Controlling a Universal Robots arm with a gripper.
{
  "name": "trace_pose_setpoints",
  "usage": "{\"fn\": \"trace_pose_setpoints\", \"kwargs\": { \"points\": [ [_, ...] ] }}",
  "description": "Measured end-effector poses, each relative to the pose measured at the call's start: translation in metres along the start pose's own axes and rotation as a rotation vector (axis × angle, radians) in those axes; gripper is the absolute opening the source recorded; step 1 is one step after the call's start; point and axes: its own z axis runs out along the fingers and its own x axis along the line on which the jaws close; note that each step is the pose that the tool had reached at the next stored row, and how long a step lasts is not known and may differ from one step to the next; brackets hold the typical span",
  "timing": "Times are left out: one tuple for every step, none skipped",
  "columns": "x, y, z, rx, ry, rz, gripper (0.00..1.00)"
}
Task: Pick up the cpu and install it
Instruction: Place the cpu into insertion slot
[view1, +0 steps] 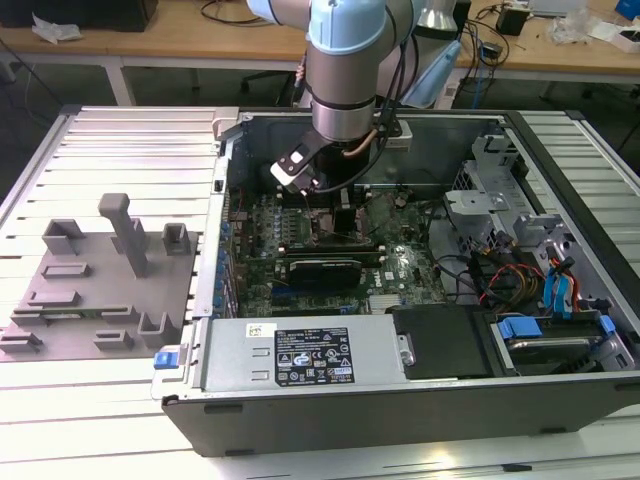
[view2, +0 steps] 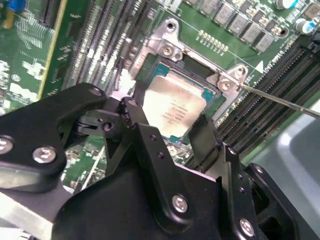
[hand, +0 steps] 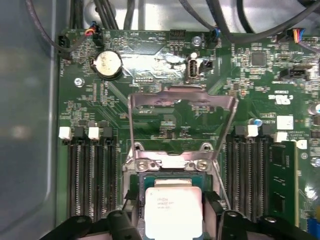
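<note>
**CPU at the socket, gripper inside the case**

Surroundings: an open tower case (view1: 300, 425) lies on its side on a ribbed metal table (view1: 120, 140). Inside is a green motherboard (view1: 300, 225). A silver labelled power supply (view1: 300, 355) runs along the near wall. A drive cage (view1: 480, 195) and red, orange and blue cables (view1: 520, 280) sit toward the exterior view's right. A grey moulded fixture plate (view1: 85, 300) lies on the table at the exterior view's left, well apart from the arm.

Around the socket: the socket frame (hand: 172, 162) is bare stamped metal held by screws. Its load plate (hand: 182, 92) is swung up and open. Black memory slots (hand: 90, 185) flank the frame on both sides. A thin steel lever (view2: 280, 100) juts out just beside it. A shiny coin cell (hand: 107, 64) sits farther off on the board.

Task item: the cpu (view2: 172, 102) (hand: 173, 212) is flat and square, with a matte silver lid and a teal rim. It lies squarely over the socket opening. I cannot tell whether it is seated or just above.

Gripper (view2: 167, 117) (hand: 172, 205) (view1: 325, 205): the fingers (view2: 142, 135) are black, angular and bolted. They are drawn in against two opposite edges of the cpu and hold it.

Arm: the wrist is vertical, a grey tube with a pale blue cap, and the tool points straight down at the board.
</note>
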Motion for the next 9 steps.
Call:
{"fn": "trace_pose_setpoints", "kwargs": {
  "points": [
    [0.0001, 0.0000, 0.0000, -0.0001, 0.0018, 0.000, 0.62],
    [0.0001, 0.0000, 0.0000, -0.0001, 0.0020, 0.000, 0.62],
    [-0.0001, 0.0000, -0.0007, 0.0003, 0.0015, 0.001, 0.62],
    [-0.0001, 0.0001, -0.0018, 0.0002, 0.0015, 0.001, 0.62],
    [-0.0001, 0.0002, -0.0028, 0.0002, 0.0016, 0.002, 0.62],
    [-0.0001, 0.0002, -0.0040, 0.0002, 0.0016, 0.002, 0.62],
    [-0.0002, 0.0003, -0.0059, 0.0001, 0.0016, 0.002, 0.62],
    [-0.0002, 0.0004, -0.0070, 0.0001, 0.0017, 0.002, 0.62],
    [-0.0002, 0.0004, -0.0069, -0.0001, 0.0019, 0.002, 0.62]
  ]
}}
